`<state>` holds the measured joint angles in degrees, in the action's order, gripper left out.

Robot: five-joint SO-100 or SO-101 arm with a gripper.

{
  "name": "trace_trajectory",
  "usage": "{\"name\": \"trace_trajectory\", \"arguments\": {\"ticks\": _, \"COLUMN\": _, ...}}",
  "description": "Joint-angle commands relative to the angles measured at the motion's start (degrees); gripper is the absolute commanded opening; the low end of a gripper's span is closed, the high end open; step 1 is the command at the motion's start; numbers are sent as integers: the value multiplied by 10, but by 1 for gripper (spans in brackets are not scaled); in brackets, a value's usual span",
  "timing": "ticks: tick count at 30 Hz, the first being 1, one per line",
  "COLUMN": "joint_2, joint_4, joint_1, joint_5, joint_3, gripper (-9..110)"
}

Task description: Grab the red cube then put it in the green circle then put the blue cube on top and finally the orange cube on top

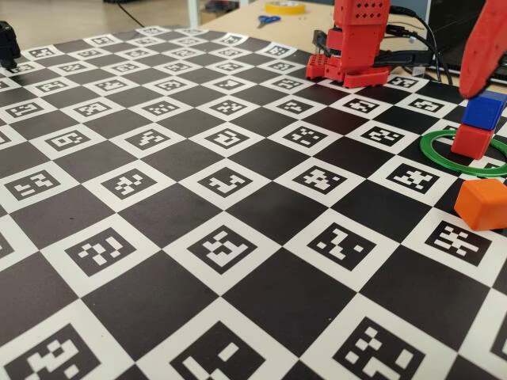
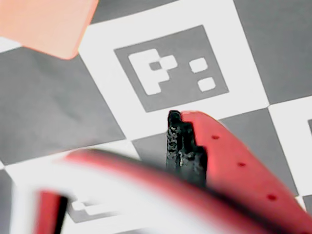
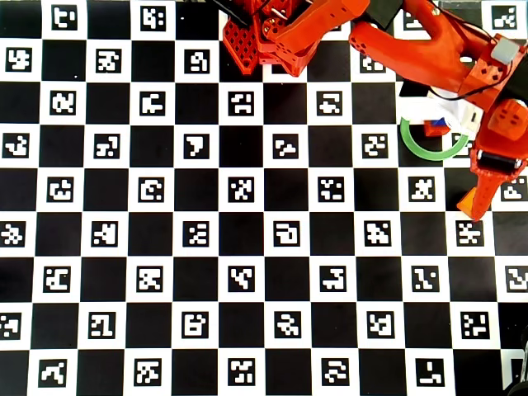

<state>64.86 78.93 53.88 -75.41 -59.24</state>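
Observation:
The red cube (image 1: 472, 141) stands inside the green circle (image 1: 432, 150), and the blue cube (image 1: 484, 111) sits on top of it. In the overhead view the arm hides most of this stack; only the green circle (image 3: 422, 151) and bits of the blue and red cubes show. The orange cube (image 1: 482, 204) lies on the board just in front of the ring. The overhead view has the orange cube (image 3: 470, 204) at the gripper's (image 3: 488, 177) lower edge. My red gripper (image 1: 474, 79) hangs above the stack, open and holding nothing. In the wrist view the orange cube (image 2: 44, 24) lies top left, ahead of the gripper (image 2: 126, 146).
A black and white checkered marker board (image 1: 222, 182) covers the table. The arm's red base (image 1: 352, 55) stands at the board's far edge. Scissors (image 1: 268, 19) and a tape roll (image 1: 285, 6) lie on the wooden table behind. The board's right edge runs close to the ring.

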Motion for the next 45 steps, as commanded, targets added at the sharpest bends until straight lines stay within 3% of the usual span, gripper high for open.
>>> {"name": "trace_trajectory", "arguments": {"ticks": 1, "joint_2": 9, "joint_4": -21, "joint_1": -3, "joint_5": -12, "joint_3": 8, "gripper": 53}}
{"name": "trace_trajectory", "arguments": {"ticks": 45, "joint_2": -72, "joint_4": -199, "joint_1": -25, "joint_5": -109, "joint_3": -78, "gripper": 47}}
